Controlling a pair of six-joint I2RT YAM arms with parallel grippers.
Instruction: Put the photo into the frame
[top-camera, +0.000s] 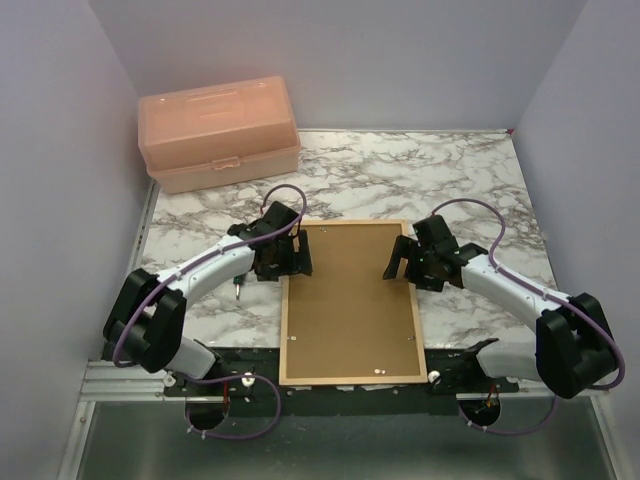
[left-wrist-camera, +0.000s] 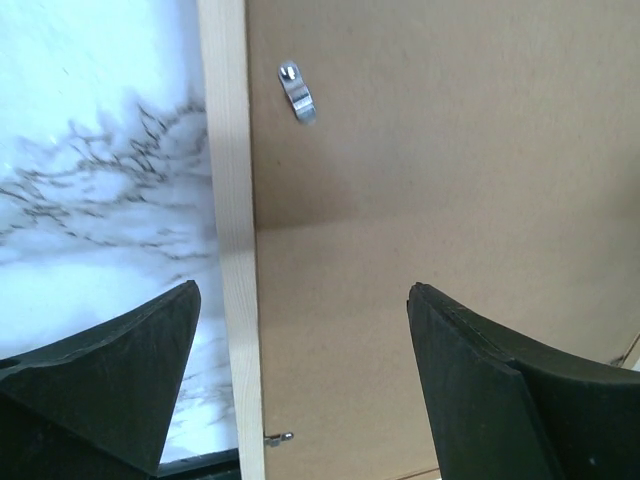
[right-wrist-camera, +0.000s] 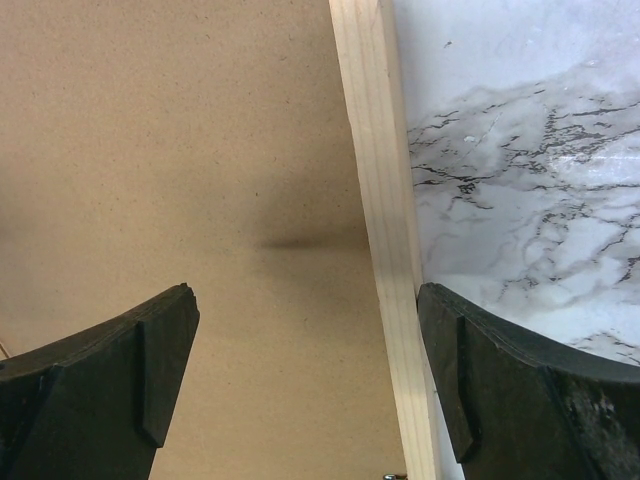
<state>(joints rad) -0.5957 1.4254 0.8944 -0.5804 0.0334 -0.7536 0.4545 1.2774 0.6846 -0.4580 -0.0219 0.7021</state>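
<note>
The frame (top-camera: 283, 330), made of thin light-wood bars, lies flat on the marble table with a brown backing board (top-camera: 350, 300) filling it. The photo is hidden from every view. My left gripper (top-camera: 290, 255) hovers over the frame's far left corner, open. In the left wrist view its jaws (left-wrist-camera: 302, 300) straddle the left bar (left-wrist-camera: 232, 200) and hold nothing. My right gripper (top-camera: 400, 260) hangs over the far right side, also open. In the right wrist view it (right-wrist-camera: 305, 295) spans the right bar (right-wrist-camera: 378, 200) and the board (right-wrist-camera: 170, 150).
A peach plastic toolbox (top-camera: 220, 132) stands closed at the back left. Small metal turn tabs (left-wrist-camera: 297, 92) sit along the board's edges. Grey walls close in the table on three sides. The frame's near end reaches the table's front edge between the arm bases.
</note>
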